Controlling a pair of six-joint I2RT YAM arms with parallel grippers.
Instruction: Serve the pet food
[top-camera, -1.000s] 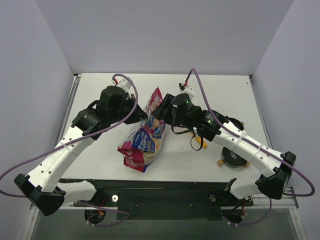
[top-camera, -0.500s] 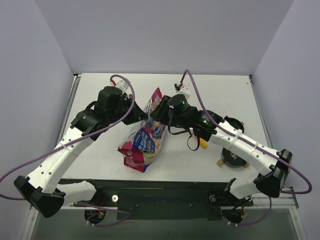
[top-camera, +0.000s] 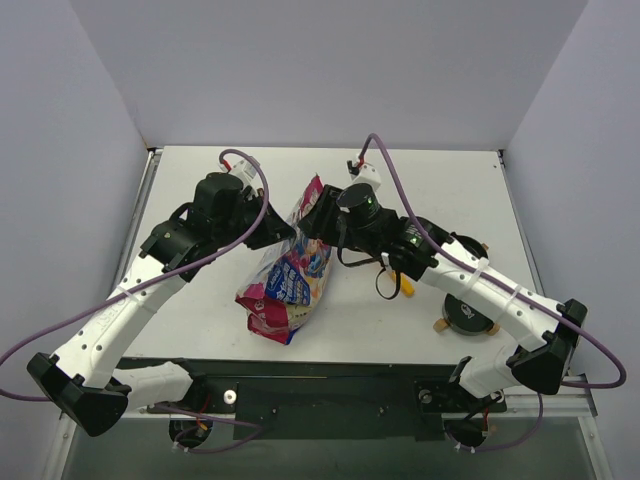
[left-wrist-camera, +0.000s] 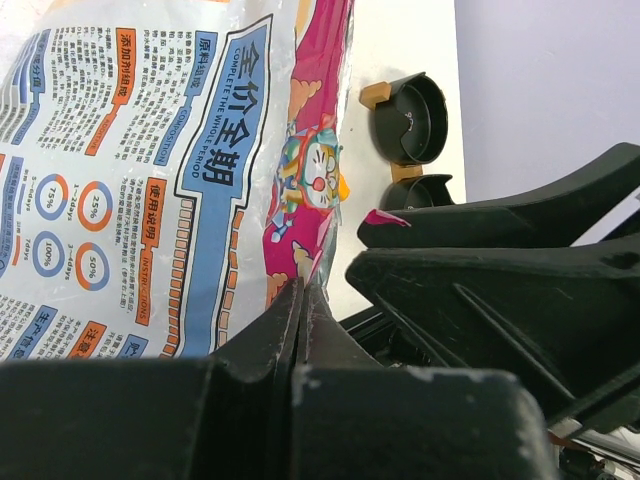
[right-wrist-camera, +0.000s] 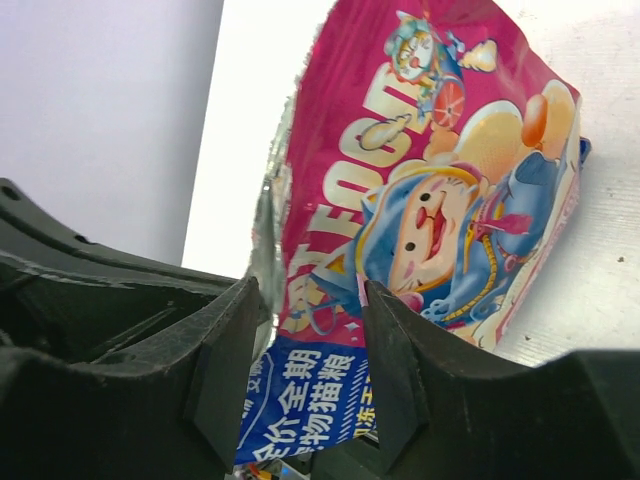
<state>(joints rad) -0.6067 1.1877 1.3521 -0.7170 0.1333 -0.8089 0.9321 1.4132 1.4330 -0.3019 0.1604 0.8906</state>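
Leftmost, left gripper (left-wrist-camera: 300, 300): clamped shut on the bag (top-camera: 290, 280) edge. Pet food: not made out, bag contents hidden. Right gripper (right-wrist-camera: 310, 300): jaws set partly apart astride bag top, contact unclear. Black bowls (top-camera: 468, 312): half covered by right arm.

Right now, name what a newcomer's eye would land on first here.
The pink-and-blue cartoon-printed bag stands out mid-table, its top raised between both arms. The left end effector pinches its edge shut, while the right end effector straddles its top with jaws apart. Two black bowls sit at the table's right.
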